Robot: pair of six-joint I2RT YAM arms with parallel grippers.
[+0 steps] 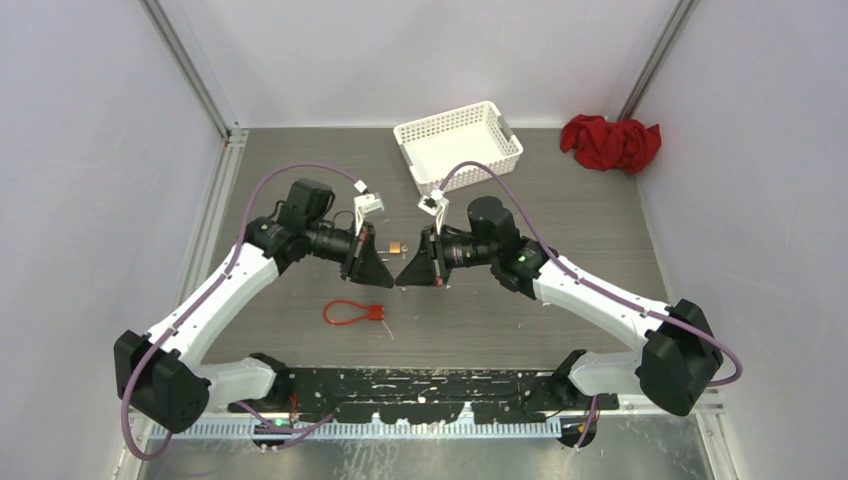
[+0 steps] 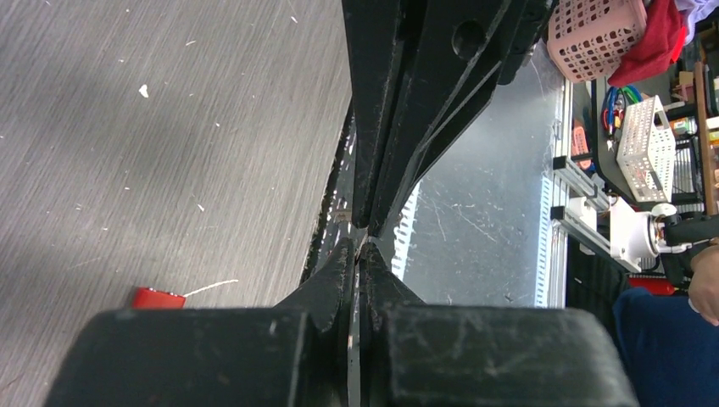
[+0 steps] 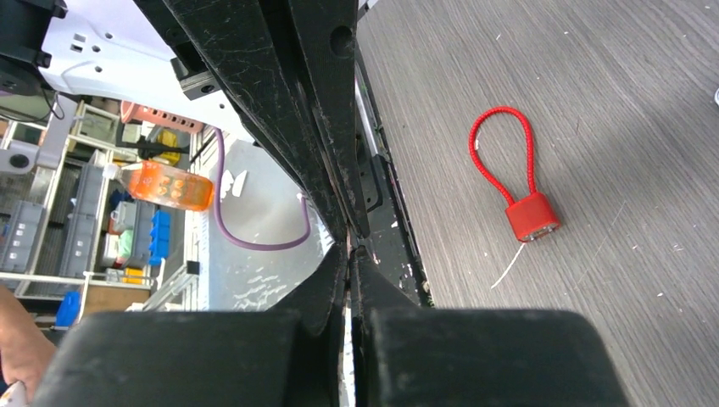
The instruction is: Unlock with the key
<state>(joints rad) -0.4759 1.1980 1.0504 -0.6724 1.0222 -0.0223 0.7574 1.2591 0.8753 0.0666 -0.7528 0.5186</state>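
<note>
The red padlock (image 1: 375, 313) with its red cable loop (image 1: 340, 312) lies flat on the table, in front of and slightly left of both grippers. The right wrist view shows the padlock body (image 3: 532, 217); the left wrist view shows only a red corner of the padlock (image 2: 157, 298). My left gripper (image 1: 390, 282) and right gripper (image 1: 403, 282) are both shut and meet tip to tip above the table. A thin pale sliver sits where the tips touch; I cannot tell what it is. The key is hidden or too small to make out.
A small brass-coloured object (image 1: 397, 246) lies on the table just behind the gripper tips. A white basket (image 1: 458, 145) stands at the back centre and a red cloth (image 1: 611, 142) at the back right. A thin white thread (image 3: 509, 270) trails from the padlock.
</note>
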